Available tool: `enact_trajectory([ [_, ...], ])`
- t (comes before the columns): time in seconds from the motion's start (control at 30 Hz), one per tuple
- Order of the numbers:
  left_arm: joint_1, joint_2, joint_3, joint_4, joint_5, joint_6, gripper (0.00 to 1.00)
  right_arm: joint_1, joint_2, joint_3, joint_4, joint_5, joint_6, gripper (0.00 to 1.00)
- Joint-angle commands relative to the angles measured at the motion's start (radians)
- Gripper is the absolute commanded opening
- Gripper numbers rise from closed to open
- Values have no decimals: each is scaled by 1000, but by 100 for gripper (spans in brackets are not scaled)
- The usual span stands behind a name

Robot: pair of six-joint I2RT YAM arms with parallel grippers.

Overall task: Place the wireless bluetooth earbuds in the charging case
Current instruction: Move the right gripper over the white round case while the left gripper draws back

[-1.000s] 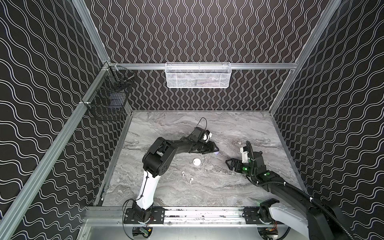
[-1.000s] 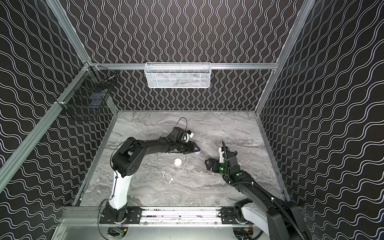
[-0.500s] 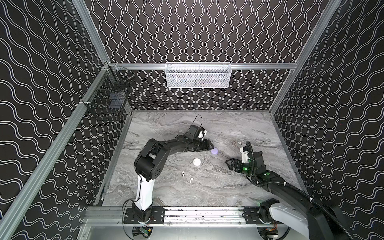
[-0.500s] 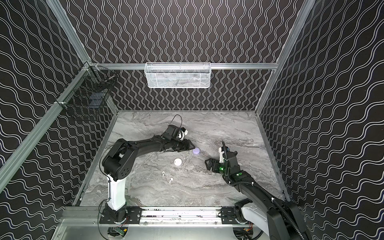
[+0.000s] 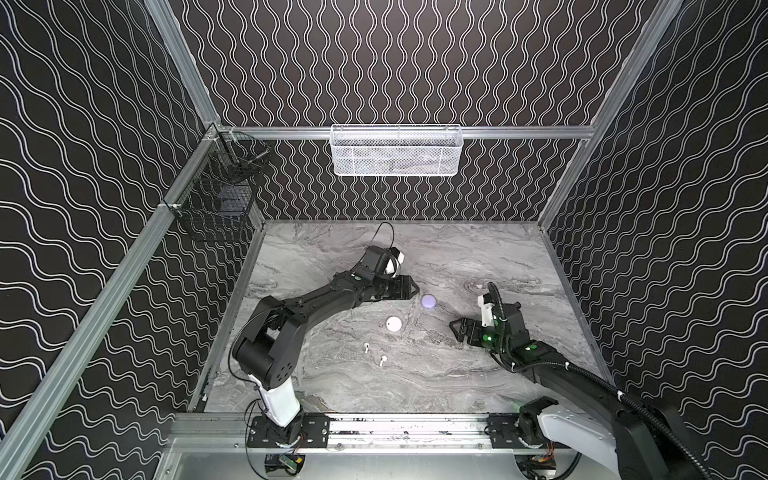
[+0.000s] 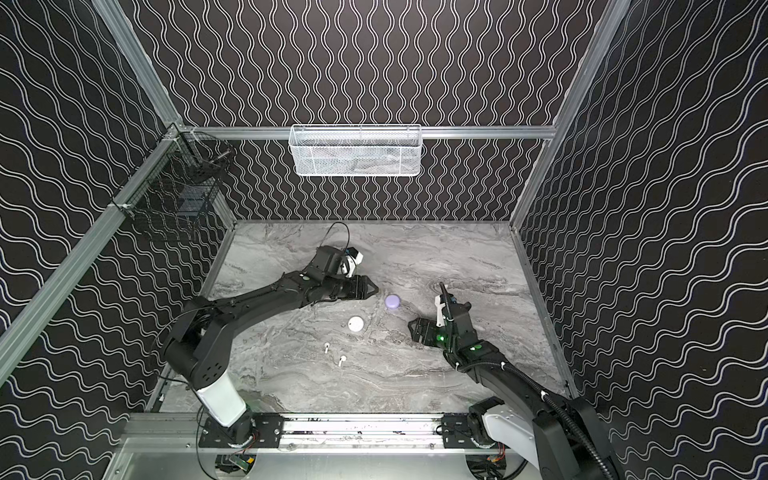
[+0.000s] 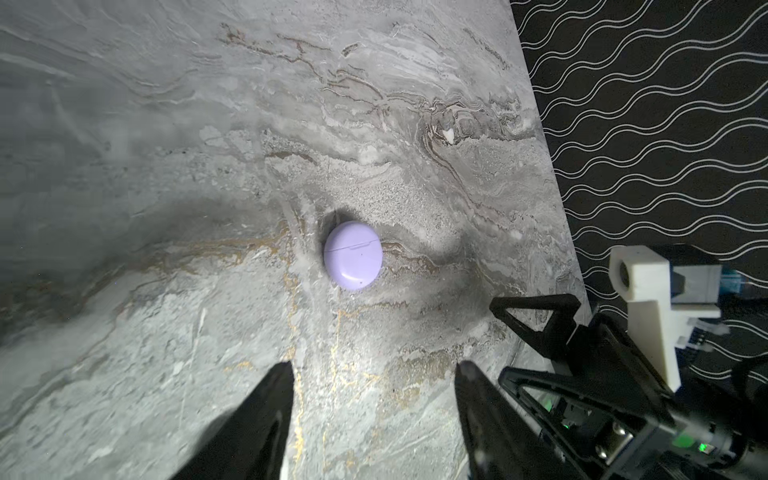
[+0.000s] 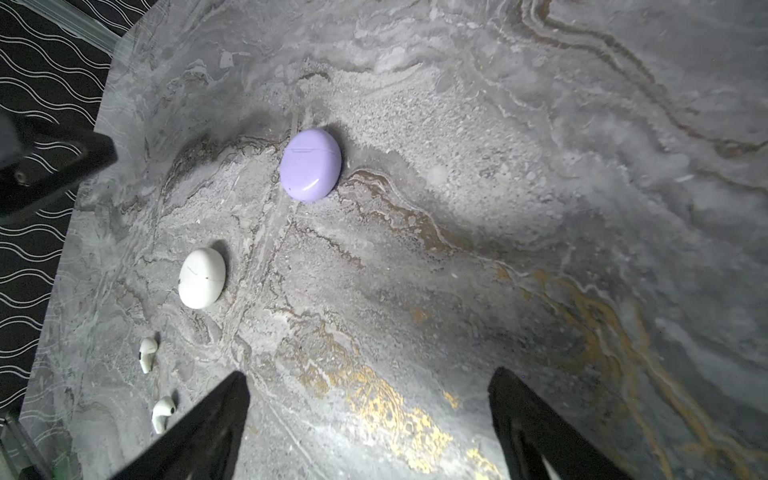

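The two white earbuds (image 8: 147,354) lie loose on the table (image 8: 498,270) near the closed white case (image 8: 202,277), the closed lilac case (image 8: 311,164) lies further on, and my left gripper (image 7: 374,368) and right gripper (image 8: 370,374) face it with jaws apart and empty, I think to hold it for opening.

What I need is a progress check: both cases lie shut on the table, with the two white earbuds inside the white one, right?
No: the white earbuds lie on the table near the white case, not inside it, as the right wrist view shows. It and the lilac case do lie shut.
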Motion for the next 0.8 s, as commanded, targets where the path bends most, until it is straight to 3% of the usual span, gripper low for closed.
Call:
enact_trajectory([
  [0.0, 13, -46, -20, -20, -44, 50, 65, 28, 10, 31, -2, 80, 3, 92],
  [0.4, 39, -274, -163, -46, -126, 78, 65, 254, 85, 194, -115, 268, 24, 93],
  [0.77, 48, -453, -324, -14, -156, 47, 65, 348, 176, 319, -204, 368, 22, 93],
])
